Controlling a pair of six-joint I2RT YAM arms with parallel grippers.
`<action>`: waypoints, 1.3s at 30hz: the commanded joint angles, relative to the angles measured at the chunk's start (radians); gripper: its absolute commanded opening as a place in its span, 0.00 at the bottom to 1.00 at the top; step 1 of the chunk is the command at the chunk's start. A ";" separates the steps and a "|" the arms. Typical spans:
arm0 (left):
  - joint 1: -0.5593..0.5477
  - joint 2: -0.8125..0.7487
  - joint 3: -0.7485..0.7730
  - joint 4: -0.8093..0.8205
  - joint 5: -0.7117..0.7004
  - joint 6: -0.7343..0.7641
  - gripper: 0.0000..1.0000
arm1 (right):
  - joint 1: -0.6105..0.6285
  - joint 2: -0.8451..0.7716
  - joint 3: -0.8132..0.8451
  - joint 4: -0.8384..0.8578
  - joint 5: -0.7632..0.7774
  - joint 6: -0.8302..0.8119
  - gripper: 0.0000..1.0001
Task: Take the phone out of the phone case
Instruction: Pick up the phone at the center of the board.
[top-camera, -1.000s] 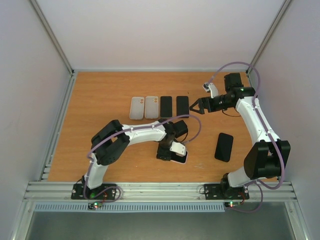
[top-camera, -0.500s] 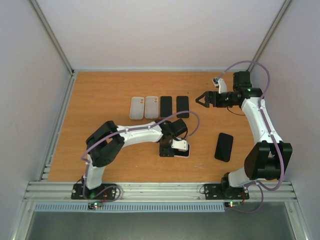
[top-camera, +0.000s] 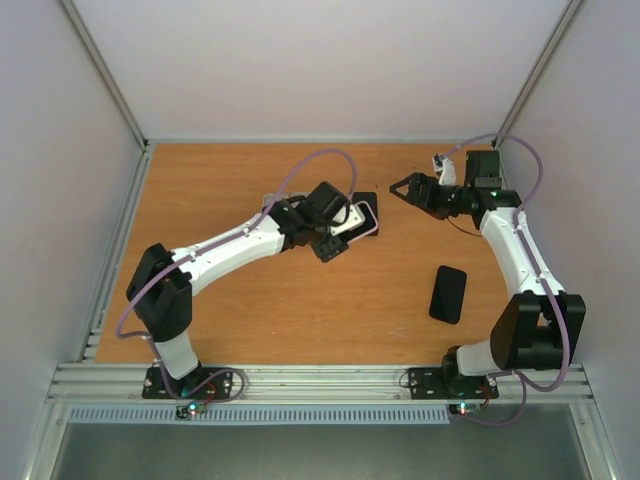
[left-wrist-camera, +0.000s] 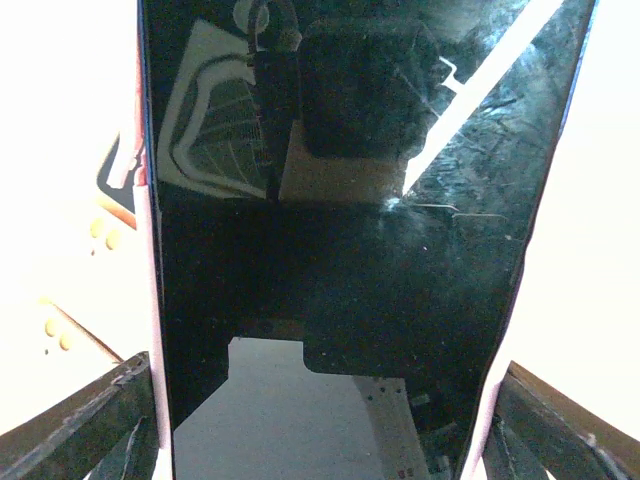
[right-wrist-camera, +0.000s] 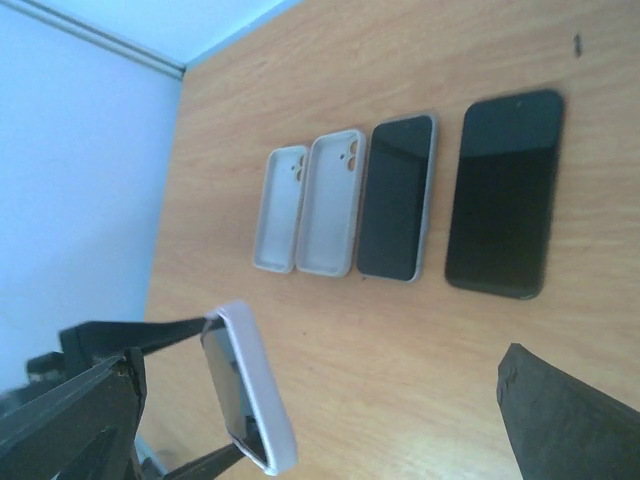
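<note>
**Peel the case off a phone held in mid-air**

Left wrist: the phone (left-wrist-camera: 340, 250) fills the view, glass toward the camera. The left fingers (left-wrist-camera: 90, 415) pinch its cased long edges near one end. That hold probably presses the case walls onto the handset, so I would free the far end first.

Right wrist: the right fingers (right-wrist-camera: 565, 420) are spread wide and grip nothing. Ahead of them the white phone case (right-wrist-camera: 262, 395) hangs above the table (right-wrist-camera: 420, 380) with the phone seated inside it. A sound approach, to my mind, is to catch one free corner of the rim and roll it back, not tug at the whole shell. Four things lie in a row on the table:
- the end pale case (right-wrist-camera: 279, 208) and the second pale case (right-wrist-camera: 330, 203), both empty
- a grey-rimmed phone (right-wrist-camera: 396, 197), apparently inside its own case
- a dark phone (right-wrist-camera: 503, 193); I cannot tell whether it is cased

Top external: the held phone hovers over that back row, with the right fingers just beside it but apart. A black phone (top-camera: 448, 293) lies alone near the right arm (top-camera: 520, 260). Working low over the table would shorten any fall if the handset slips
</note>
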 joint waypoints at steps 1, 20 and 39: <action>0.012 -0.047 0.110 0.069 0.002 -0.108 0.47 | 0.037 -0.021 -0.052 0.107 -0.079 0.149 0.97; 0.041 0.043 0.336 0.025 0.088 -0.301 0.48 | 0.238 0.063 -0.003 0.250 -0.068 0.306 0.71; 0.053 0.013 0.289 0.017 0.098 -0.355 0.76 | 0.236 0.076 0.053 0.210 -0.061 0.309 0.19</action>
